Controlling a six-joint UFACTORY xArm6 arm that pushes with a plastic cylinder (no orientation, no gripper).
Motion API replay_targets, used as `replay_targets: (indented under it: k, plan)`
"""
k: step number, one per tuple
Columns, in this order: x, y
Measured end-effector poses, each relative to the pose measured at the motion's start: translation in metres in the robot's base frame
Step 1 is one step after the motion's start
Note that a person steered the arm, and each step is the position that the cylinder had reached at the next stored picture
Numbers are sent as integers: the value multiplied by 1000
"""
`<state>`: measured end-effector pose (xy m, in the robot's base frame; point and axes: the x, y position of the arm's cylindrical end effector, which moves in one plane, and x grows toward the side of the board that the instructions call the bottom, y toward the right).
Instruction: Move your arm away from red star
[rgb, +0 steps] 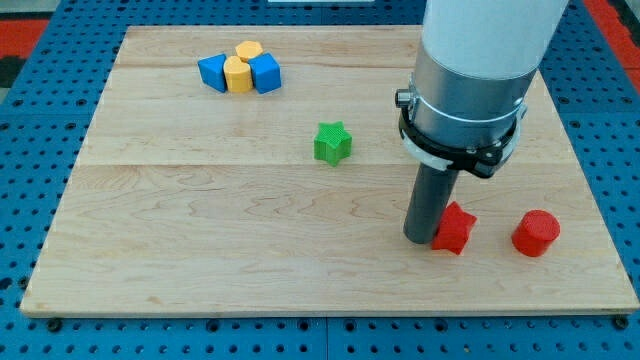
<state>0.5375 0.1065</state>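
Note:
The red star (455, 229) lies at the view's lower right on the wooden board (200, 240). My tip (420, 239) stands right against the star's left side, touching it or nearly so. The arm's wide grey body rises above it to the view's top. A red cylinder (535, 233) stands just right of the star.
A green star (333, 142) lies near the board's middle, up and left of my tip. At the view's upper left sits a cluster: two blue blocks (212, 72) (266, 73) and two yellow blocks (238, 75) (249, 50). Blue pegboard surrounds the board.

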Motion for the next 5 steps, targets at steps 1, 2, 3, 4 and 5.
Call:
replay_targets:
  k: [1,2,3,4,5]
  plan:
    - [1,17]
    - [-11,-19]
    - [-19,-56]
    - [-19,-56]
    - [-19,-55]
